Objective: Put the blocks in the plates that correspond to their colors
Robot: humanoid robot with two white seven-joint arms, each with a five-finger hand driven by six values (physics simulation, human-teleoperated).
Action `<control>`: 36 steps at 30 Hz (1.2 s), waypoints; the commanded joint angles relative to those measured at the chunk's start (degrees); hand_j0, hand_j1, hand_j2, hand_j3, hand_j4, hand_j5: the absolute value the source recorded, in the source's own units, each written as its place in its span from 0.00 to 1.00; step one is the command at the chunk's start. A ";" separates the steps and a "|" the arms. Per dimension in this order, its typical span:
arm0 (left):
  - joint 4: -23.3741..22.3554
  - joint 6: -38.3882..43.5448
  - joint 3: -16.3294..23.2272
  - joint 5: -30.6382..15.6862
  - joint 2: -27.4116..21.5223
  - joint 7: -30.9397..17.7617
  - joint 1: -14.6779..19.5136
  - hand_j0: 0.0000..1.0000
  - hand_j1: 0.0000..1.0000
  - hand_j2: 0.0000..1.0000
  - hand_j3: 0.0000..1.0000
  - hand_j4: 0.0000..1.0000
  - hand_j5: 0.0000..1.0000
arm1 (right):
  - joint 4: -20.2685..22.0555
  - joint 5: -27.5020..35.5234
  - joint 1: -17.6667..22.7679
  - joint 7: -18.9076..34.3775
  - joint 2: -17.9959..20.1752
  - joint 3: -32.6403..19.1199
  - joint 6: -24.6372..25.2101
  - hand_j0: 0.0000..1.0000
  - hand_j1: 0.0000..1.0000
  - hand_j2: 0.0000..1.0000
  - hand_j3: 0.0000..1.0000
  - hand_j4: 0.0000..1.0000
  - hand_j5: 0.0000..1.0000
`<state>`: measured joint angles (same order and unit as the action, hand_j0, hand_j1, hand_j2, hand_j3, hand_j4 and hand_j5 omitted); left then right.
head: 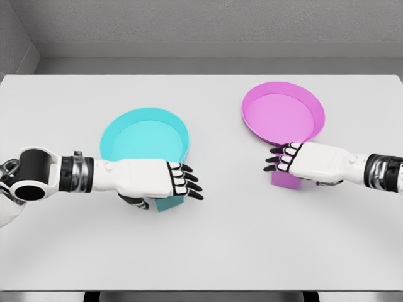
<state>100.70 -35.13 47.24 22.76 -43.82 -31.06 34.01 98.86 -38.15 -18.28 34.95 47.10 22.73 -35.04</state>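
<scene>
On the plain white table (pixel 208 245) two shallow round plates sit well apart, a cyan plastic plate (pixel 135 129) on the left and a magenta plastic plate (pixel 315 107) on the right, each with its matching block just in front of its near rim, so that each arm has its own colour pair on its own side. The left hand (pixel 165 180) lies knuckles-up over the small cyan cube-shaped block (pixel 171 202), of which only the lower front corner shows beneath the palm; the fingers extend to the right and a dark thumb or fingertip shows under the hand beside the block, which suggests a grasp forming around it, though I cannot tell whether the hand is actually clamped on it. The right hand (pixel 301 162) reaches in likewise over the small magenta cube-shaped block (pixel 286 179), whose lower part shows below the palm; its fingers curl towards the plate's near rim, and again the contact is hidden, so the grip cannot be confirmed. Both blocks appear to rest on the table, outside their plates, so neither placement is done yet. Each short lift forward over the rim looks like the likely next need.
</scene>
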 commanded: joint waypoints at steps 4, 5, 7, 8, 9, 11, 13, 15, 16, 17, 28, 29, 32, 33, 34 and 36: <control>-0.33 0.13 0.40 0.89 -0.04 0.03 0.18 1.00 1.00 1.00 1.00 1.00 1.00 | -0.16 -0.61 -0.62 0.05 -0.17 0.30 0.04 0.75 0.75 0.75 0.75 0.75 0.75; -0.33 0.59 0.40 0.89 -0.12 0.03 0.18 1.00 1.00 1.00 1.00 1.00 1.00 | -0.25 -0.61 -0.97 0.05 -0.17 0.21 0.04 0.69 0.69 0.69 0.69 0.69 0.69; -0.33 1.64 0.40 0.97 -0.39 0.03 0.18 1.00 1.00 1.00 1.00 1.00 1.00 | -0.25 -0.44 -1.06 0.05 -0.17 0.21 0.04 0.69 0.69 0.69 0.69 0.69 0.69; -0.33 2.26 0.40 0.97 -0.39 0.03 0.35 1.00 1.00 1.00 1.00 1.00 1.00 | -0.34 -0.26 -1.14 0.05 -0.17 0.12 0.04 0.69 0.69 0.69 0.69 0.69 0.69; -0.59 2.61 0.40 1.41 -0.39 0.03 0.35 1.00 1.00 1.00 1.00 1.00 1.00 | -0.34 -0.17 -1.14 0.05 -0.17 0.12 0.04 0.64 0.64 0.64 0.64 0.64 0.64; -0.86 3.40 0.40 1.76 -0.30 0.03 0.35 1.00 1.00 1.00 1.00 1.00 1.00 | -0.34 0.00 -1.06 0.05 -0.26 0.12 0.04 0.60 0.60 0.60 0.60 0.60 0.60; -1.56 3.58 0.40 2.64 0.05 0.03 0.44 1.00 1.00 1.00 1.00 1.00 1.00 | -0.42 0.44 -1.06 0.05 -0.43 0.12 0.04 0.59 0.59 0.59 0.59 0.59 0.59; -1.65 3.67 0.49 3.08 0.14 0.03 0.35 1.00 1.00 1.00 1.00 1.00 1.00 | -0.51 0.62 -1.14 0.05 -1.66 0.12 0.04 0.59 0.59 0.59 0.59 0.59 0.59; -1.82 3.67 0.49 3.52 0.23 0.03 0.35 1.00 1.00 1.00 1.00 1.00 1.00 | -0.60 1.40 -1.23 0.05 -1.66 0.12 0.04 0.59 0.59 0.59 0.59 0.59 0.59; -1.91 3.67 0.58 3.87 0.23 0.03 0.35 1.00 1.00 1.00 1.00 1.00 1.00 | -1.04 2.72 -1.23 0.05 -1.66 0.12 0.04 0.59 0.59 0.59 0.59 0.59 0.59; -2.97 3.67 1.10 4.84 0.40 0.03 0.44 1.00 1.00 1.00 1.00 1.00 1.00 | -7.80 14.41 -3.78 0.05 -1.05 -4.80 0.04 0.59 0.59 0.59 0.59 0.59 0.59; -3.67 3.67 1.10 4.84 0.84 0.03 0.53 1.00 1.00 1.00 1.00 1.00 1.00 | -8.42 15.56 -3.78 0.05 -0.96 -6.03 0.04 0.59 0.59 0.59 0.59 0.59 0.59; -4.64 3.67 1.10 6.60 2.34 0.03 0.53 0.99 0.99 0.99 0.99 0.99 0.99 | -10.79 22.50 -3.87 0.05 -0.70 -9.02 0.04 0.59 0.59 0.59 0.59 0.59 0.59; -4.64 3.67 1.10 6.60 2.34 0.03 0.53 0.99 0.99 0.99 0.99 0.99 0.99 | -12.20 24.35 -4.83 0.05 -0.70 -9.63 0.04 0.59 0.59 0.59 0.59 0.59 0.59; -4.64 3.67 1.10 6.60 2.34 0.03 0.53 0.99 0.99 0.99 0.99 0.99 0.99 | -13.52 24.96 -5.89 0.05 -0.70 -9.63 0.04 0.59 0.59 0.59 0.59 0.59 0.59; -4.55 3.58 1.19 6.69 2.34 0.03 0.53 0.95 0.95 0.95 0.95 0.95 0.95 | -17.38 25.31 -8.88 0.05 -1.58 -9.46 0.04 0.59 0.59 0.59 0.59 0.59 0.59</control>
<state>96.24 -31.60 48.40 29.48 -41.64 -31.05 34.54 84.76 -15.03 -27.86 35.05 45.91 13.95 -35.15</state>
